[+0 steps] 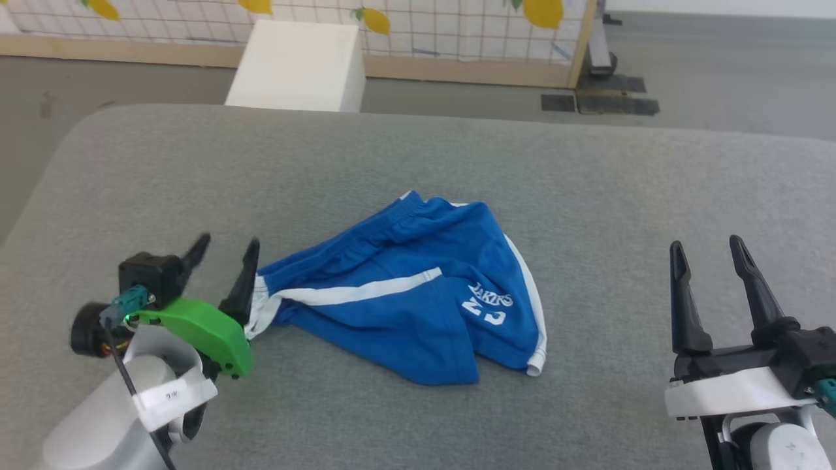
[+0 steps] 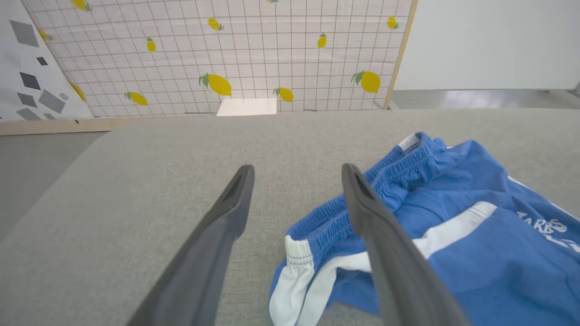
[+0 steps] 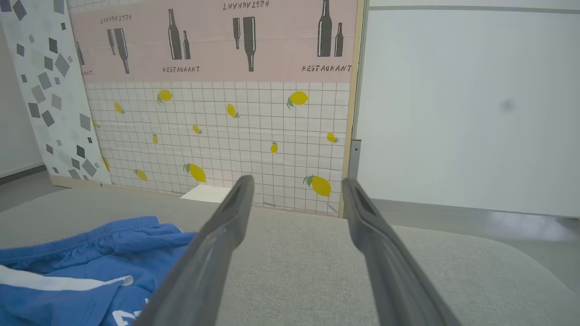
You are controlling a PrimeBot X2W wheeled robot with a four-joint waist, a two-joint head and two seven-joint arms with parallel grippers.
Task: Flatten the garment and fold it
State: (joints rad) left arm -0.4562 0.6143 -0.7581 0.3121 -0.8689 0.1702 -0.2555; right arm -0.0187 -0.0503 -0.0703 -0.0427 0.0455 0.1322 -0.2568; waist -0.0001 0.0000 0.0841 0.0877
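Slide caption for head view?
Crumpled bright blue soft shorts on grey fabric surface; open left tool at their white-striped edge, open right tool clear.

1. Head view: high over the grey fabric-covered tabletop [image 1: 418,163], looking forward and down onto the bright blue shorts with white stripes [image 1: 405,294].
2. Left wrist view: low, along the left pincer [image 2: 297,166], shorts close at right.
3. Right wrist view: low, along the right pincer [image 3: 297,179], shorts farther left; both wrist views face the lemon-print grid wall panel [image 3: 226,136] and white box [image 2: 247,107].
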